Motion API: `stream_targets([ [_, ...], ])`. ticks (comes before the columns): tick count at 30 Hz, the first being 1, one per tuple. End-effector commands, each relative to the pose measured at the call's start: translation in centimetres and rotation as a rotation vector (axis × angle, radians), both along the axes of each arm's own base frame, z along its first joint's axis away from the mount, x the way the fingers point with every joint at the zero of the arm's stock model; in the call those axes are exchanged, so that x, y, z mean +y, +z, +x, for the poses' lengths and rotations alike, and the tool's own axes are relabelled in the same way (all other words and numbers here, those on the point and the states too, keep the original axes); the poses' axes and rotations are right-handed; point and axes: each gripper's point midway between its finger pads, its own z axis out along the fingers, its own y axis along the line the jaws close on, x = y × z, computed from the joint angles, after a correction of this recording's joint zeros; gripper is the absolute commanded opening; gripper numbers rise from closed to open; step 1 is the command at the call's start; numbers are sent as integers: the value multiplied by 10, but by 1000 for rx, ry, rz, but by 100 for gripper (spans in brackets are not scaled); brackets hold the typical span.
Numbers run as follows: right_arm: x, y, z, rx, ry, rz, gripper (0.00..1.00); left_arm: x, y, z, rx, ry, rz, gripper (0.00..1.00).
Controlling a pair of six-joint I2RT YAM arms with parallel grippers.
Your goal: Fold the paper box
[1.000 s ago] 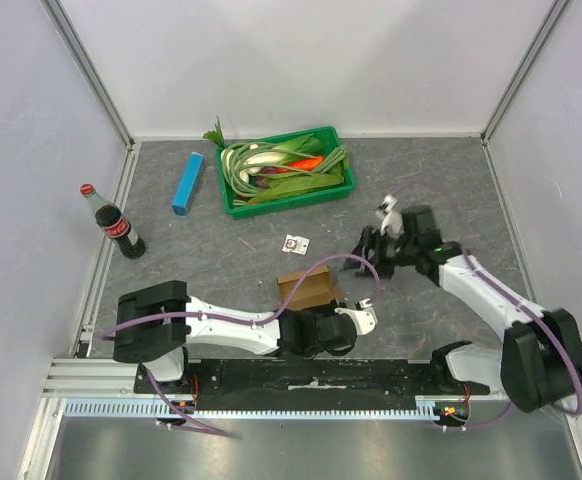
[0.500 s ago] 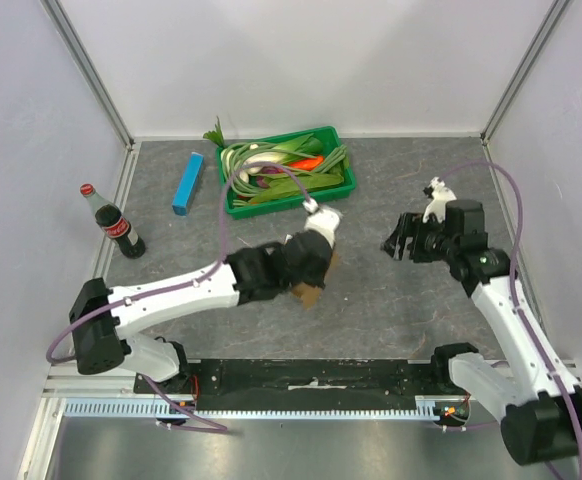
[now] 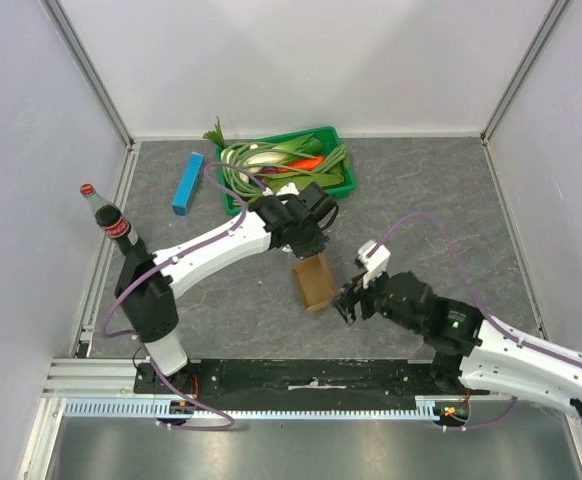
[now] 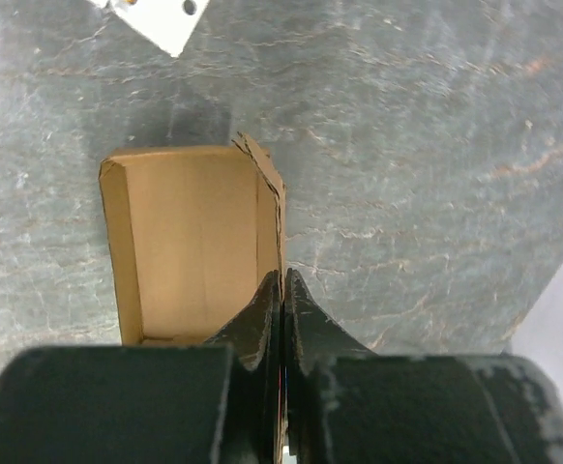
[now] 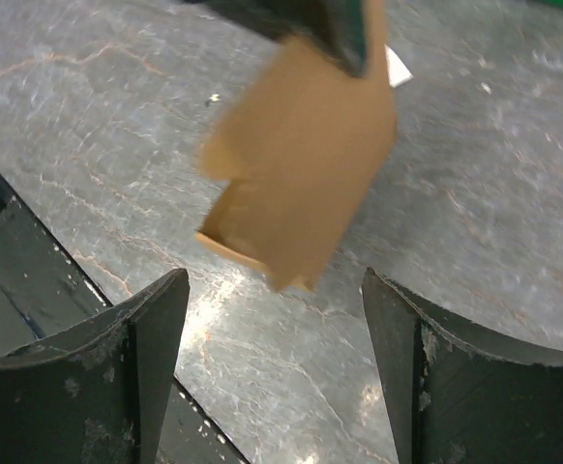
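Pinched flat between the jaws of the left gripper (image 4: 281, 286): one long side wall of the plain brown cardboard paper box (image 4: 190, 242), folded into an open shallow trough with its hollow facing that wrist camera; gripped at the wall's near end, the rest of the box reaching out ahead of the fingertips, a ragged corner flap at the far end; beyond that far end, a corner of a small white square card (image 4: 151, 19) on the grey stone-patterned table (image 4: 436, 145); spread wide apart and closed on nothing, the jaws of the right gripper (image 5: 274, 288); just ahead of those black fingers (image 5: 151, 338), the box's closed outer side, blurred, held at its top by the dark left jaws; from above, box between the two grippers, contact with the right one impossible to tell; well behind the left jaws, a green plastic tray (image 3: 316, 131) of vegetables; off to their left, a slim blue rectangular box (image 3: 187, 183) and a red-capped glass cola bottle (image 3: 116, 228).
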Motion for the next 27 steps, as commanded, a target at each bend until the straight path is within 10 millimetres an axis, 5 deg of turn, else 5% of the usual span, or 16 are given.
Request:
stream_targets([
  [1, 19, 26, 6, -259, -75, -53, 81, 14, -2, -3, 149, 215, 51, 2],
  [8, 33, 9, 15, -368, -221, -289, 72, 18, -5, -6, 196, 267, 49, 2],
  [10, 27, 8, 19, -379, -290, -312, 59, 19, -2, -6, 191, 272, 45, 2],
  [12, 22, 5, 20, -380, -317, -304, 48, 20, -4, -6, 192, 275, 51, 2],
  [22, 28, 4, 18, -389, -281, -192, 34, 16, -5, -8, 202, 266, 9, 2],
  [27, 27, 2, 24, -375, -287, -157, 13, 16, 3, -7, 170, 245, -22, 2],
])
